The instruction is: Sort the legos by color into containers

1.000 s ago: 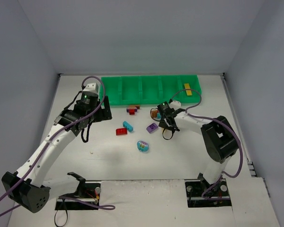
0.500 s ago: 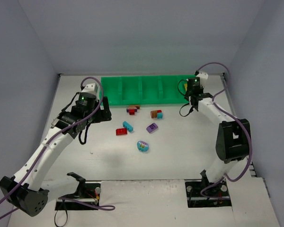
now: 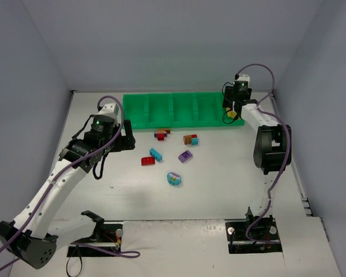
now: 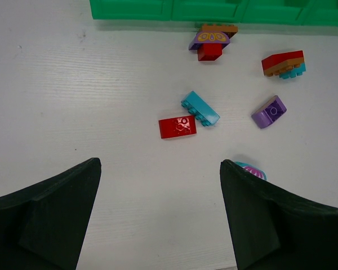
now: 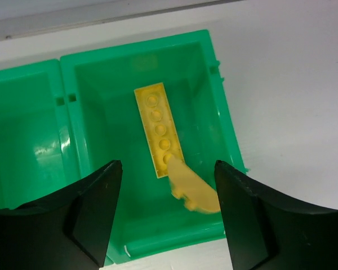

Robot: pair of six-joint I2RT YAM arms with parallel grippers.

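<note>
1. Legos lie loose on the table in the top view, just in front of the green tray at the far edge. The left gripper hovers near the tray's left end, and the right gripper hangs over its rightmost compartment.
2. Left wrist view: jaws spread wide, nothing held. The red brick touches the cyan brick at a corner, while the purple brick sits apart, so it looks the cleaner next pick.
3. Right wrist view: fingers released and empty. A long flat yellow plate with 1 row of studs lies in the end compartment, a blurred curved yellow piece at its near end. The drop seems done, so lift straight up, clear of the walls
</note>
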